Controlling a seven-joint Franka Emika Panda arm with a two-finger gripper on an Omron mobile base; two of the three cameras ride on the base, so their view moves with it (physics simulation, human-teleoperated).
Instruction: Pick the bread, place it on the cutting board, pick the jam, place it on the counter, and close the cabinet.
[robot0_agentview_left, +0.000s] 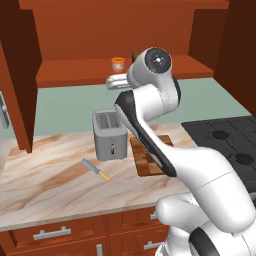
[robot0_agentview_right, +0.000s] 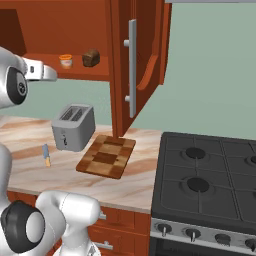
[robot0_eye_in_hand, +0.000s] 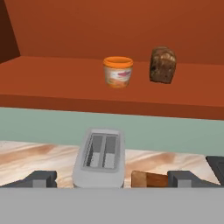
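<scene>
The cabinet (robot0_agentview_left: 75, 30) stands open, and on its shelf the orange jam (robot0_eye_in_hand: 118, 71) (robot0_agentview_left: 118, 64) (robot0_agentview_right: 65, 60) sits left of the dark brown bread (robot0_eye_in_hand: 162, 64) (robot0_agentview_right: 91, 57). In the left base view my arm covers most of the bread. My gripper (robot0_eye_in_hand: 113, 179) (robot0_agentview_left: 111, 81) (robot0_agentview_right: 53, 74) is open and holds nothing. It hangs in front of the shelf, a little above its level, short of both items and pointing at them. The checkered cutting board (robot0_agentview_right: 106, 156) (robot0_agentview_left: 146, 164) lies on the counter (robot0_agentview_left: 45, 185) right of the toaster.
A grey toaster (robot0_agentview_left: 110, 135) (robot0_agentview_right: 73, 126) (robot0_eye_in_hand: 99, 156) stands under the gripper. An orange-handled knife (robot0_agentview_left: 96, 170) (robot0_agentview_right: 46, 155) lies left of it. The open right cabinet door (robot0_agentview_right: 145, 50) juts out over the board. A black stove (robot0_agentview_right: 210, 180) is on the right.
</scene>
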